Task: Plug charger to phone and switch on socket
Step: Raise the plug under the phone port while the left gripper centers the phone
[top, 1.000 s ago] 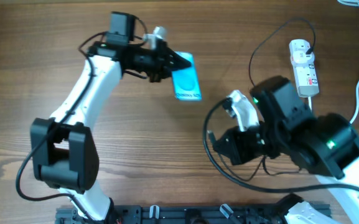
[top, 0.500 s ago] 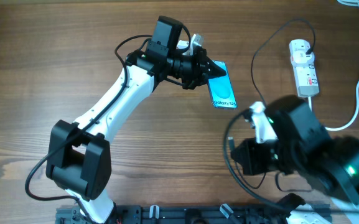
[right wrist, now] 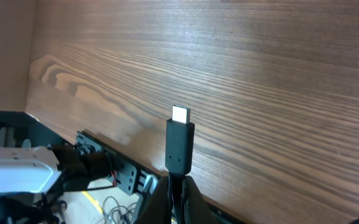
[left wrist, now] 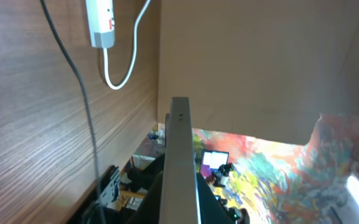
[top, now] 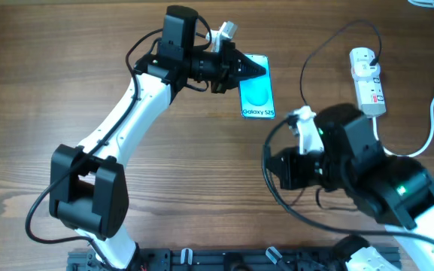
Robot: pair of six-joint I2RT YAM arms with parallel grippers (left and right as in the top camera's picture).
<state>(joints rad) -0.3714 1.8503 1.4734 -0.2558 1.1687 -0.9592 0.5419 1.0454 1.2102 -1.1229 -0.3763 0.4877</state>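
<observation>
Teal flat phone [top: 256, 96] clamped by left gripper [top: 241, 72]; black metal-tipped charger [right wrist: 180, 148] by right gripper [right wrist: 178, 188]; misaligned tip could jam.

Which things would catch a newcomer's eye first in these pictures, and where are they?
The teal-screened phone stands out most, held near the top centre in the jaws of the left gripper. Next is the charger, its metal tip pointing out of the jaws of the right gripper; the white socket lies at the upper right.

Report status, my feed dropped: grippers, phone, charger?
Left gripper shut on phone, screen up. Right gripper shut on charger, metal tip out. Not plugged in. Nothing seen in the way.
</observation>
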